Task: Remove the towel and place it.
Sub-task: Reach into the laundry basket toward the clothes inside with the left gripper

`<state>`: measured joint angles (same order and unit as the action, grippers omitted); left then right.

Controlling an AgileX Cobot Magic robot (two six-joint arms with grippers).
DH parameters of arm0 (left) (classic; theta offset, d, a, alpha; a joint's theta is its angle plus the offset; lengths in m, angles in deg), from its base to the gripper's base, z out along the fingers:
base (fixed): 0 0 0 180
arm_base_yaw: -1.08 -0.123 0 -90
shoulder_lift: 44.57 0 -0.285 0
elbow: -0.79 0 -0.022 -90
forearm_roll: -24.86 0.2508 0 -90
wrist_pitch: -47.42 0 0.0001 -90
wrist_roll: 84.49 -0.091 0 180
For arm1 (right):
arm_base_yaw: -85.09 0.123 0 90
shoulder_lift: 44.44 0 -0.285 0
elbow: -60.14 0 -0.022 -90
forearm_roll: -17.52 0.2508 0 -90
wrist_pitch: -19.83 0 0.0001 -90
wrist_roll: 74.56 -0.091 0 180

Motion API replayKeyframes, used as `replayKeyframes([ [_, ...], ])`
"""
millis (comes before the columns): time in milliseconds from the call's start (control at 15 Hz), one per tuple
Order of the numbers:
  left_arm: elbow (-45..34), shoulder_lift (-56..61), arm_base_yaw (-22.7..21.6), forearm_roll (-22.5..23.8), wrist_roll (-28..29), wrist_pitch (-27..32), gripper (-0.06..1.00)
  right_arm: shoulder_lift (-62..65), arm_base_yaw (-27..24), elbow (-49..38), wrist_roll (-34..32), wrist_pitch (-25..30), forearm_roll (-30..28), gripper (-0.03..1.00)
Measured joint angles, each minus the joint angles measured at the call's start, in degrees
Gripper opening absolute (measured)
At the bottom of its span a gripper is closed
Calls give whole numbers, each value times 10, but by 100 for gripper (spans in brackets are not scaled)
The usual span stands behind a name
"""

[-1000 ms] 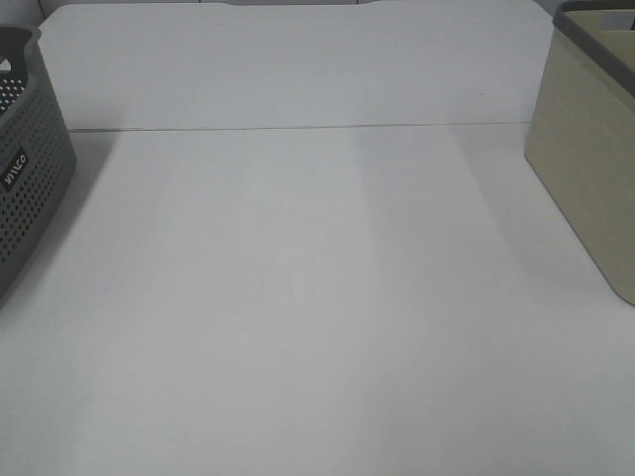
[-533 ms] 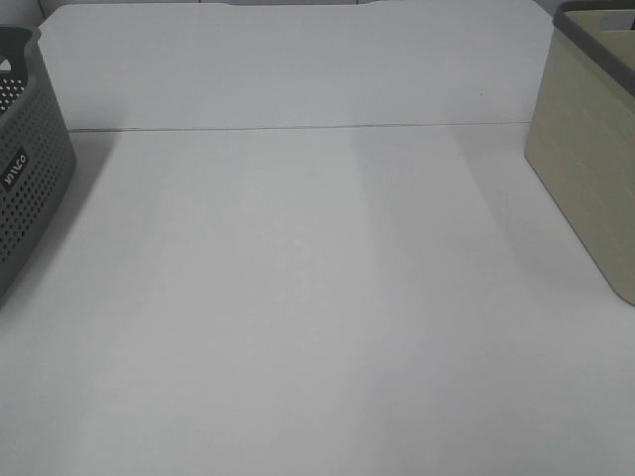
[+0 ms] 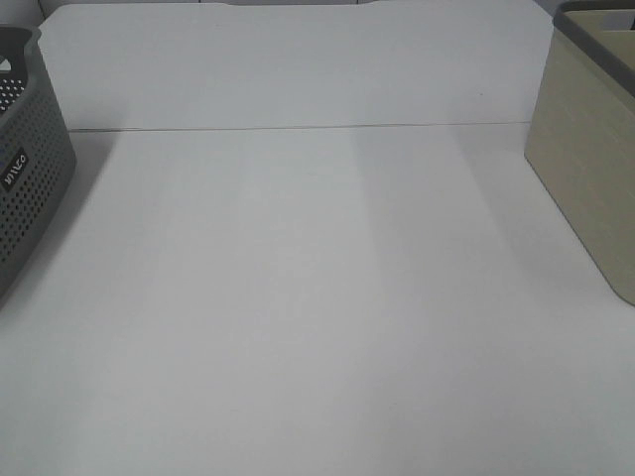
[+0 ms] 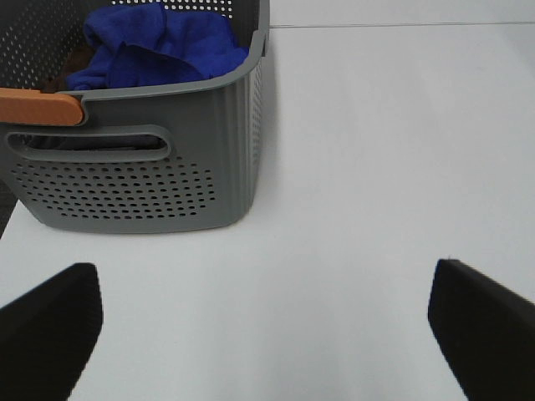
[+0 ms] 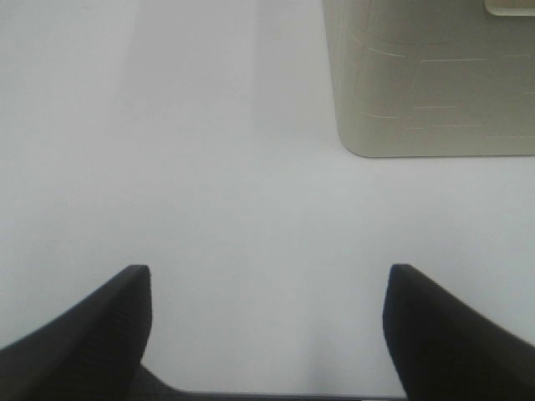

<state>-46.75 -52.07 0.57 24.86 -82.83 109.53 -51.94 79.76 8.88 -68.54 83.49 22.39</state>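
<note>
We see bright, even light washing the white table (image 3: 317,297) almost featureless, crossed by faint vertical bands. The grey basket (image 3: 25,169) and beige bin (image 3: 585,169) cast soft shadows inward. In the wrist view the dark fingers (image 4: 50,330) of the left gripper (image 4: 267,334) look blurred, perhaps from closeness.

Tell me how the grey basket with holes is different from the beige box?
The dark grey perforated plastic basket has walls full of small holes; the pale beige rectangular box has solid walls. The basket stands on the left of the white table, the box on the right. The basket holds the royal-blue plush towel; the box's inside cannot be seen. Both stand upright on the table.
</note>
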Motion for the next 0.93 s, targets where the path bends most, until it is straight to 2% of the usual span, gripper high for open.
replayKeyframes([
  [933, 0, 0, 0, 0, -1, 0, 99, 0, 0, 0, 0, 0, 0, 76],
])
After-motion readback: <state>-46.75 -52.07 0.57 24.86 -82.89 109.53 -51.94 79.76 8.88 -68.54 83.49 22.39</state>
